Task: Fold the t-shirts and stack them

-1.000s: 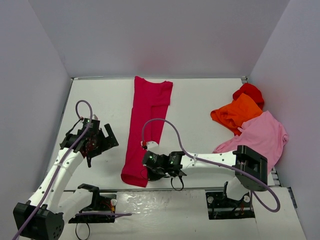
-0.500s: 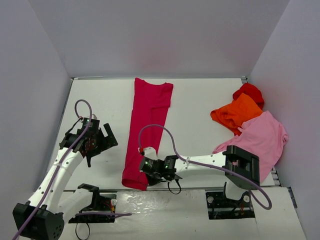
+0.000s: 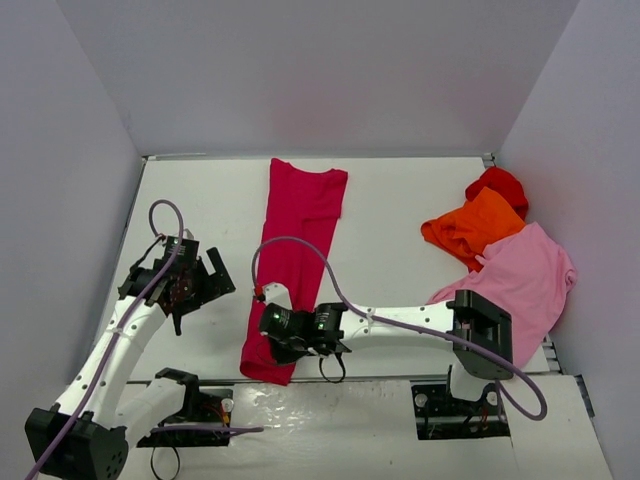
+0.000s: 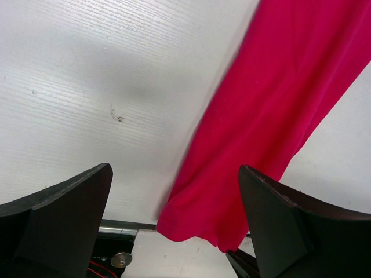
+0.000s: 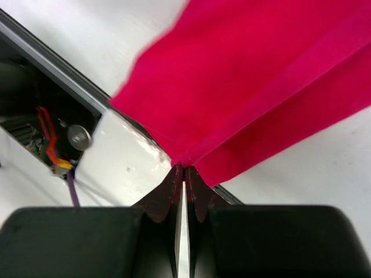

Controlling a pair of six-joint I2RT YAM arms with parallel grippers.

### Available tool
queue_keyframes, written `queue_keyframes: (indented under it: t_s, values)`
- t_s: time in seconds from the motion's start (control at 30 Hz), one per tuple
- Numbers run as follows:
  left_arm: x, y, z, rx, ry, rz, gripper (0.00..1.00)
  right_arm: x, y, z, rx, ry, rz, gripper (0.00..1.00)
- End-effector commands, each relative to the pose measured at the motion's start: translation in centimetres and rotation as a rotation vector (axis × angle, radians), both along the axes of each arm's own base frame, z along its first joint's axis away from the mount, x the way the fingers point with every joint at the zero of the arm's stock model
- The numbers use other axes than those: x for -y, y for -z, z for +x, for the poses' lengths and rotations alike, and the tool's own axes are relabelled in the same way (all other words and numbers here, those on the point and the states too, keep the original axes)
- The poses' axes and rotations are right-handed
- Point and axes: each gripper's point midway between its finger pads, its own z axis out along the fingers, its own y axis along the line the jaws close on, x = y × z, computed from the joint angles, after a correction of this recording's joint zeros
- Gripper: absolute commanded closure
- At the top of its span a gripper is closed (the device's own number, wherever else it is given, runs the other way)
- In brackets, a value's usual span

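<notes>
Raspberry-red t-shirt sits clamped at its hem by right gripper; left gripper hangs released.

The right gripper has its two dark fingers pressed tip to tip, pinching a gathered edge of the raspberry-red t-shirt; from the tips the cloth fans away ahead and to the right in folded layers; white table shows ahead to the left; left of the fingers a metal rail runs slantwise; on its near side sit a bolt, red and yellow wires and a purple cable.
</notes>
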Motion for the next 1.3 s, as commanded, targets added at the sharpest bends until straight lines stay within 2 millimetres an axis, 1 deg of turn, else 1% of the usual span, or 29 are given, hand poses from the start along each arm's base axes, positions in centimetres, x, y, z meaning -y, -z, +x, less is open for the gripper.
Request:
queue_keyframes:
  t_s: [0.0, 0.03, 0.1, 0.2, 0.27, 0.37, 0.47, 0.57, 0.63, 0.67, 0.73, 0.87, 1.1, 1.17, 1.27]
  values:
    - [0.1, -2.6, 1.5, 0.092, -0.006, -0.008, 0.11, -4.8, -7.9, 5.1, 0.155, -0.022, 0.167, 1.00]
    - [0.1, -2.7, 1.4, 0.095, -0.009, -0.010, 0.11, -6.2, -9.4, 6.5, 0.188, -0.030, 0.192, 1.00]
    - [0.0, -2.7, 1.2, 0.100, -0.016, -0.008, 0.11, -7.6, -9.8, 7.8, 0.214, -0.050, 0.197, 1.00]
    - [-0.2, -2.8, 1.0, 0.098, -0.019, 0.000, 0.11, -10.1, -11.7, 8.4, 0.238, -0.081, 0.245, 1.00]
    - [-0.3, -2.8, 0.9, 0.093, -0.021, 0.004, 0.11, -10.7, -11.9, 8.3, 0.227, -0.089, 0.258, 1.00]
    - [-0.4, -2.7, 0.7, 0.084, -0.012, 0.011, 0.11, -9.4, -10.0, 6.9, 0.183, -0.082, 0.224, 1.00]
    - [-0.4, -2.7, 0.7, 0.083, -0.005, 0.016, 0.11, -7.5, -8.0, 5.3, 0.130, -0.058, 0.187, 1.00]
    - [-0.8, -2.6, 0.9, 0.082, -0.013, 0.040, 0.11, -4.7, -5.2, 2.5, 0.067, -0.056, 0.133, 1.00]
    - [-0.8, -2.5, 1.1, 0.082, -0.013, 0.040, 0.11, -4.1, -4.8, 1.2, 0.038, -0.045, 0.136, 1.00]
    - [-0.8, -2.5, 1.1, 0.084, -0.014, 0.038, 0.11, -3.6, -4.3, 0.8, 0.025, -0.038, 0.127, 1.00]
    - [-0.6, -2.5, 1.2, 0.089, -0.014, 0.031, 0.11, -2.6, -3.2, -0.8, -0.005, -0.036, 0.106, 1.00]
    - [-0.6, -2.4, 1.1, 0.089, -0.014, 0.026, 0.11, -0.9, -2.1, -2.0, -0.038, -0.006, 0.085, 1.00]
    - [-0.6, -2.3, 1.2, 0.085, -0.007, 0.031, 0.11, 1.2, -1.6, -2.6, -0.062, 0.033, 0.079, 1.00]
    - [-0.6, -2.3, 1.2, 0.084, -0.007, 0.034, 0.11, 2.0, -0.9, -2.8, -0.071, 0.045, 0.062, 1.00]
    - [-0.6, -2.2, 1.1, 0.081, -0.007, 0.033, 0.11, 2.1, -0.4, -3.2, -0.079, 0.039, 0.049, 1.00]
